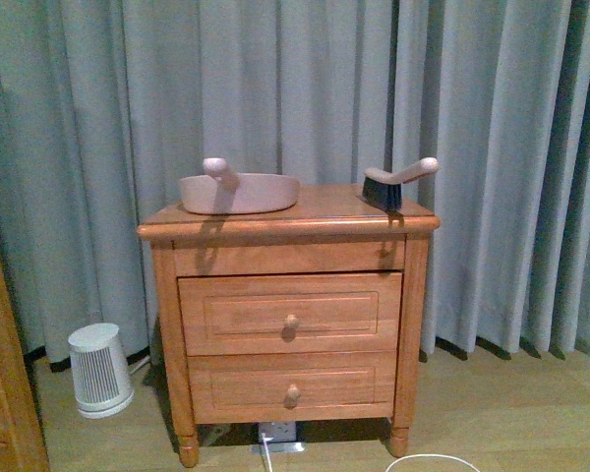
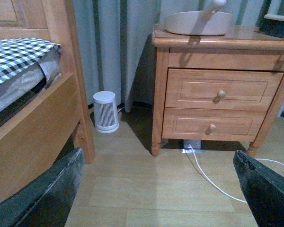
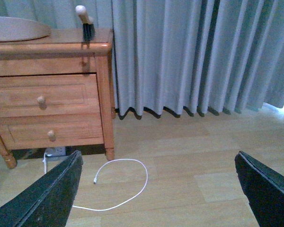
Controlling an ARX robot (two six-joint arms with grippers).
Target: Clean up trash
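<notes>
Grey curtains (image 1: 324,88) hang behind wooden nightstand (image 1: 290,256) bearing dustpan (image 1: 241,194).

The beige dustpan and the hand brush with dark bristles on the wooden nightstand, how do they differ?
The beige dustpan is wide and shallow; the hand brush is slim. The dustpan is all beige, the brush has dark bristles. The dustpan sits on the left of the wooden nightstand top, the brush at its right edge, handle angled upward. Both have pale rounded handles and rest untouched.

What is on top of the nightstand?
On the nightstand stand a beige dustpan and a hand brush, set apart. The dustpan's wall hides whatever lies inside it.
</notes>
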